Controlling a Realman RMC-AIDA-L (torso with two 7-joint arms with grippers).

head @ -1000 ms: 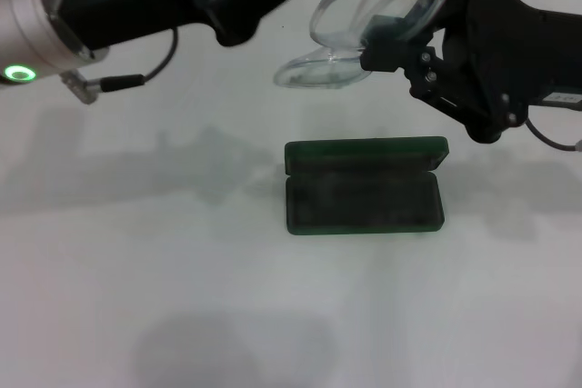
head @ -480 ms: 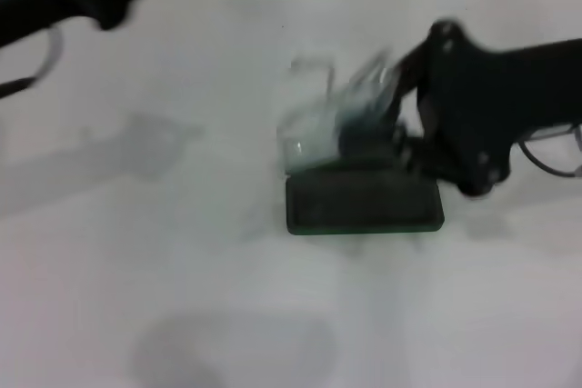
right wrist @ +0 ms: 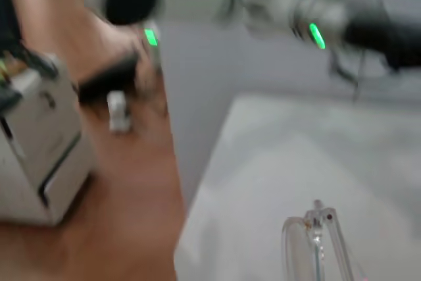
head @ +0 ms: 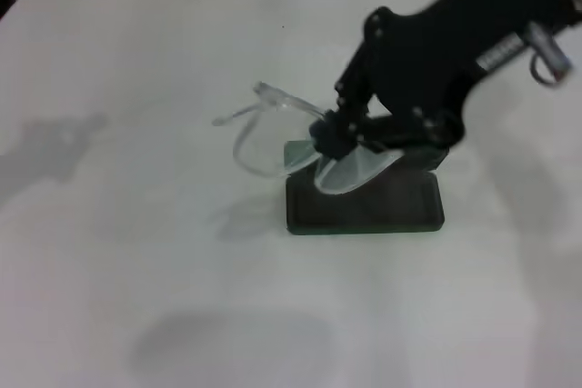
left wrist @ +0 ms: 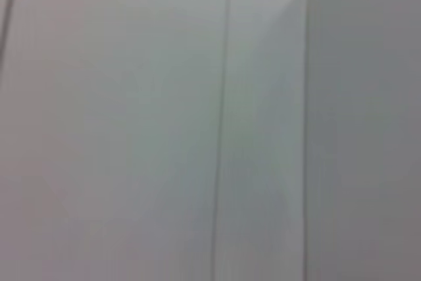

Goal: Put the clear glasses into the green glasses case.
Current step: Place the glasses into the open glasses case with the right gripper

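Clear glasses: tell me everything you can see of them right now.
The clear glasses are colourless, transparent plastic with two separate lenses and clear arms. The right gripper grips them near the middle. They hang tilted over the open green glasses case: one lens dips at the case's back left, the other juts out past its left end, above the table. Whether they touch the case is unclear. The right wrist view shows one clear end.
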